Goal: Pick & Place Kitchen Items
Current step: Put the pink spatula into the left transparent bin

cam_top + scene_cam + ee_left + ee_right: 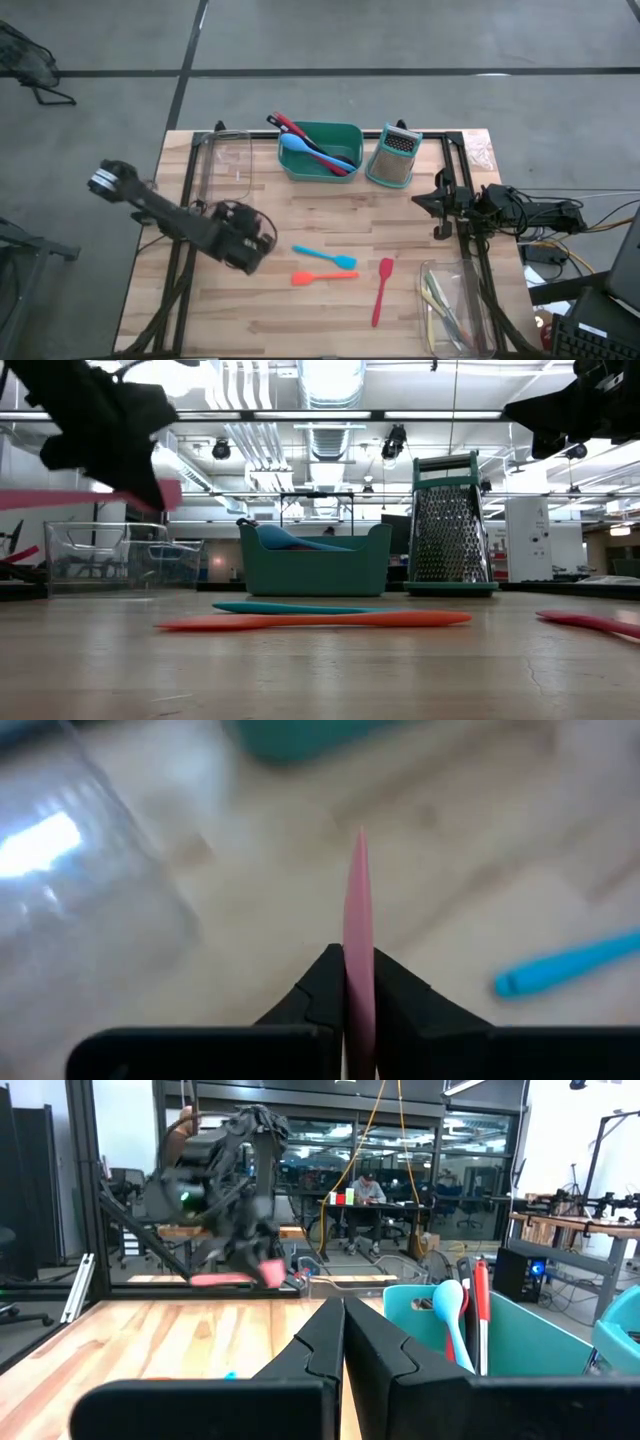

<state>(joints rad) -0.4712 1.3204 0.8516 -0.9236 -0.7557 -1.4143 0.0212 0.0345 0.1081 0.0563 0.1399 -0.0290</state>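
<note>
Carrying a slim pink flat-bladed utensil (358,935) clear of the wooden table (300,320), the left gripper (358,982) is hanging over the table's left part, beside the clear plastic bin (226,160) at the far left corner. Judging by how things lie, the sorting is only partly done: the teal rectangular plastic tub (320,150) at the far edge is already holding a light blue spoon (297,146), a red-handled utensil (300,134) and at least one dark-handled piece, while a second clear bin (455,305) at the near right corner is holding a few pale yellowish utensils (440,305). Still lying loose on the table are a blue slim spatula (325,257), an orange slim spatula (322,276) just beside it, and a red long-handled spatula (382,290) a little to their right, so at least three picks, plus the pink one's placing, seem to remain. The left gripper's fingers are pinching the pink utensil edge-on between them, with no gap showing. The right gripper (345,1342) is waiting above the table's right edge, its fingers pressed together on nothing. A steel box grater with a teal base (393,158) is standing upright beside the tub.
</note>
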